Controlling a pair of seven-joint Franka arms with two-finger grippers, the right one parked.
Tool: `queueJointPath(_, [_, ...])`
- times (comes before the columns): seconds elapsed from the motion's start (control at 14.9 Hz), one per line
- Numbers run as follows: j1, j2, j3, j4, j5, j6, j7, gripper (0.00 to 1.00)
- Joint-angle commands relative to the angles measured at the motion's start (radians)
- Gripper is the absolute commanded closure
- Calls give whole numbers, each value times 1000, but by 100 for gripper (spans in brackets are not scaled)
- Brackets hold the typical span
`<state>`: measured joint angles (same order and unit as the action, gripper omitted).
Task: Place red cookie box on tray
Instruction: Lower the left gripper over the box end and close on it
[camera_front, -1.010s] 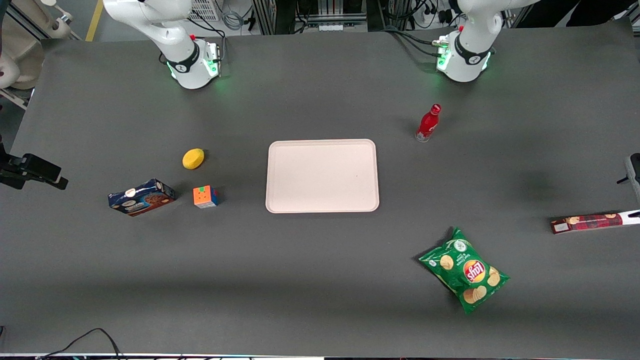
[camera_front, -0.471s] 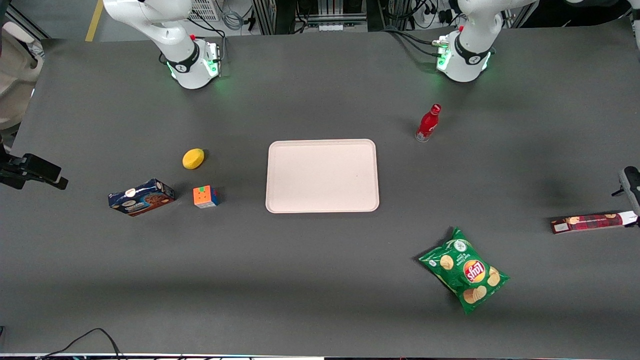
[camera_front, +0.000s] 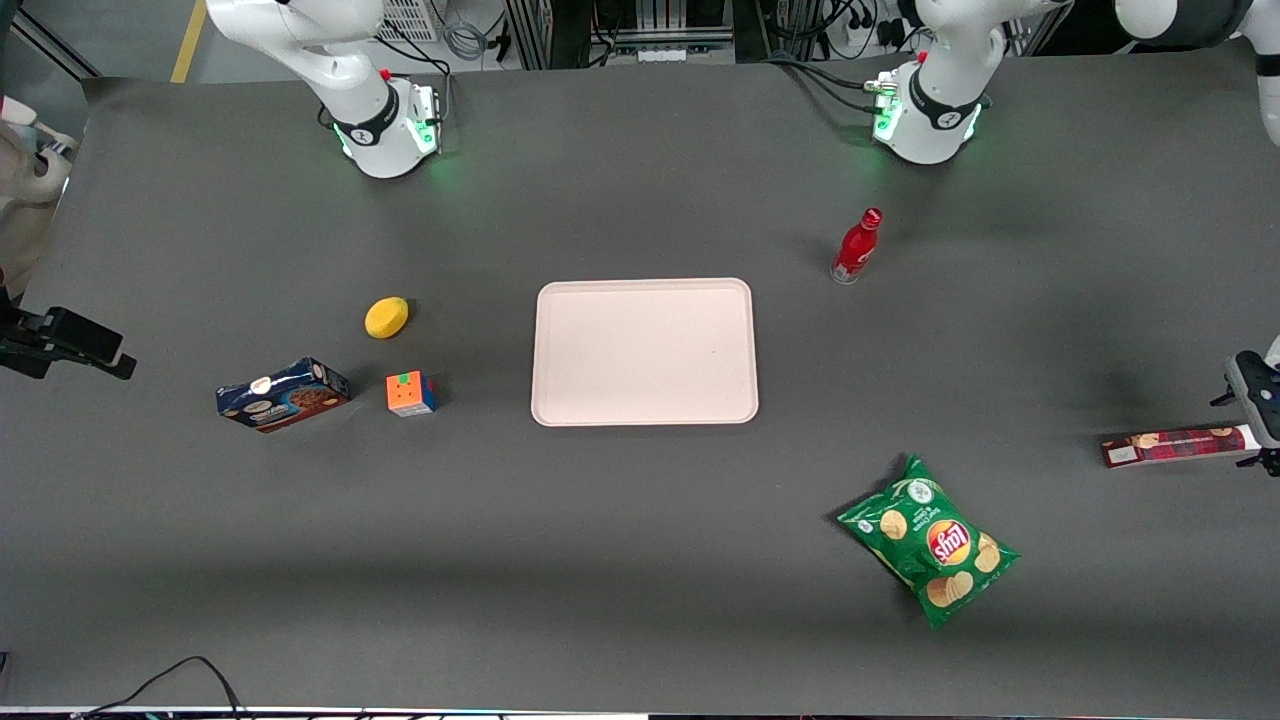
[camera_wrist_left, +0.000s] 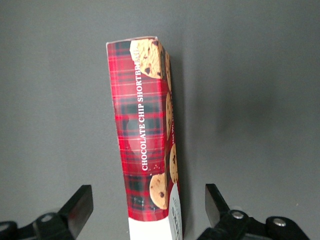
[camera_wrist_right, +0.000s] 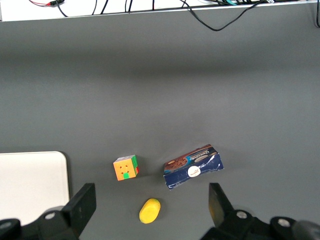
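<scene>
The red cookie box (camera_front: 1175, 446) lies flat on the table at the working arm's end, a slim red tartan carton with cookie pictures. In the left wrist view the red cookie box (camera_wrist_left: 146, 135) runs lengthwise between the two fingers, its white end nearest the camera. My gripper (camera_wrist_left: 148, 207) is open and straddles that white end, with a gap on each side of the carton. In the front view my gripper (camera_front: 1262, 415) hangs over the box's outer end at the picture's edge. The tray (camera_front: 644, 352) sits in the middle of the table, a pale beige rectangle with nothing on it.
A green chips bag (camera_front: 928, 540) lies nearer the front camera than the tray. A red bottle (camera_front: 857, 246) stands near the working arm's base. A lemon (camera_front: 386, 317), a puzzle cube (camera_front: 410, 393) and a blue cookie box (camera_front: 282, 394) lie toward the parked arm's end.
My gripper has come down along the picture's edge toward the outer end of the red cookie box. The box and everything else stayed where they were.
</scene>
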<state>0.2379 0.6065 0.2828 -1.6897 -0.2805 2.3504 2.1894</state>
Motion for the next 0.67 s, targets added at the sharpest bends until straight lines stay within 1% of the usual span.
queueJointPath(0.0, [12, 48, 6, 32, -48, 19, 29, 0])
queueJointPath(0.27, [14, 65, 15, 31, -49, 21, 29, 0])
queueJointPath(0.61, [15, 93, 15, 30, -72, 20, 27, 0])
